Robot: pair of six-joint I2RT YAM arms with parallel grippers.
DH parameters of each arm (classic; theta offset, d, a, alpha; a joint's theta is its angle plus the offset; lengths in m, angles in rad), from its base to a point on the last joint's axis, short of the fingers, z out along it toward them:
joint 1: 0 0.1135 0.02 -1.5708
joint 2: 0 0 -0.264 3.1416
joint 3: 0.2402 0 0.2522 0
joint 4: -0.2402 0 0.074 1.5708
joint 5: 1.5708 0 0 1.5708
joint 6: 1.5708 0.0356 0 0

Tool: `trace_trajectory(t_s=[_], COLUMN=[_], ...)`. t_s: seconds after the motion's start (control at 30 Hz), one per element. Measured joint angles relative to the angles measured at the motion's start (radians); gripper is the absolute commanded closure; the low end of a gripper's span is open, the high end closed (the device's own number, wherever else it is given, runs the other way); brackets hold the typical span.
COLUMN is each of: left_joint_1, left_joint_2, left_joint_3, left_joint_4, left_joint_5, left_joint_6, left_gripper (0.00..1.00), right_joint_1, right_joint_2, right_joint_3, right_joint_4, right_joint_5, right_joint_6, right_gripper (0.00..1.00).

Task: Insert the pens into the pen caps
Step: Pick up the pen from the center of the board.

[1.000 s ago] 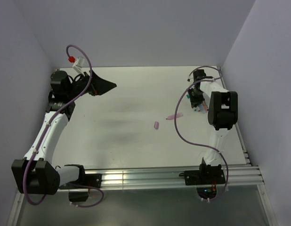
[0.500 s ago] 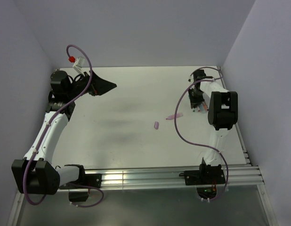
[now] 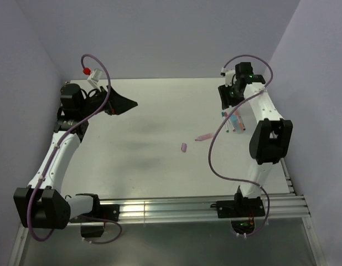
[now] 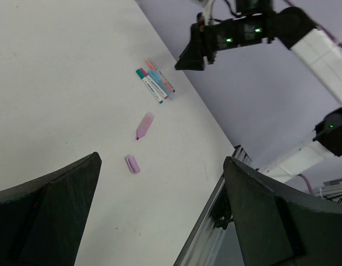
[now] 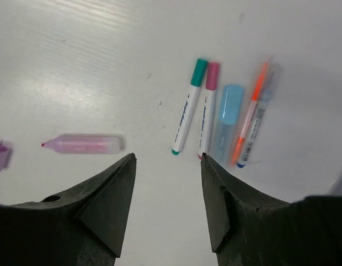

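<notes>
Right gripper point(image 3: 225, 101) has lifted off the row of pens point(image 3: 235, 121) and pulled back to about 1 o'clock, close to the table's far edge. A second ago it sat low over the row and hid most of it. Its jaws stand apart with nothing between them. Left gripper point(image 3: 129, 102) has barely shifted: it is at 10 o'clock above the table point(image 3: 149, 116), jaws spread wide, empty. The row is now exposed at 2-3 o'clock, lying flat near the right edge. The right wrist view shows the teal-capped pen point(image 5: 187, 108), the pink-capped pen point(image 5: 207, 111), the light blue pen point(image 5: 225, 122) and the orange pen point(image 5: 252, 111) side by side, with another slim barrel against the orange one. The pink pen point(image 3: 203, 137) hasn't moved. It lies alone at 8 o'clock of the row, uncapped, tip roughly toward the lilac cap point(image 3: 183, 148). The cap also hasn't moved and sits near table centre, close to that pen but not touching. Room is tight on the right, where the right arm sits between the row and the right wall point(image 3: 317, 83). Open white surface runs from the cap out to 9 o'clock and down to the rail point(image 3: 176, 209) at 6 o'clock.
</notes>
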Motion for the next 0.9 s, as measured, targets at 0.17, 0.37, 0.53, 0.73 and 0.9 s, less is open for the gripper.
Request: trace_trajectory(t_s=[0.17, 0.37, 0.53, 0.73, 0.9], left_joint_1=[0.000, 0.000, 0.000, 0.000, 0.000], left_joint_2=[0.000, 0.054, 0.068, 0.071, 0.085], left_joint_3=[0.000, 0.039, 0.039, 0.039, 0.039], left_joint_4=[-0.030, -0.026, -0.008, 0.000, 0.000], left_joint_5=[0.008, 0.085, 0.119, 0.139, 0.153], left_joint_6=[0.041, 0.053, 0.045, 0.046, 0.037], left_gripper=[0.01, 0.00, 0.01, 0.01, 0.01], right_joint_1=[0.100, 0.224, 0.257, 0.298, 0.306], right_joint_2=[-0.211, -0.212, -0.099, -0.037, -0.002], right_joint_3=[-0.113, -0.229, -0.249, -0.294, -0.335], right_joint_4=[-0.006, -0.039, -0.037, -0.019, 0.019], right_joint_5=[-0.091, -0.182, -0.179, -0.145, -0.113], right_joint_6=[-0.296, -0.623, -0.779, -0.895, -0.945], right_gripper=[0.43, 0.37, 0.31, 0.28, 0.27])
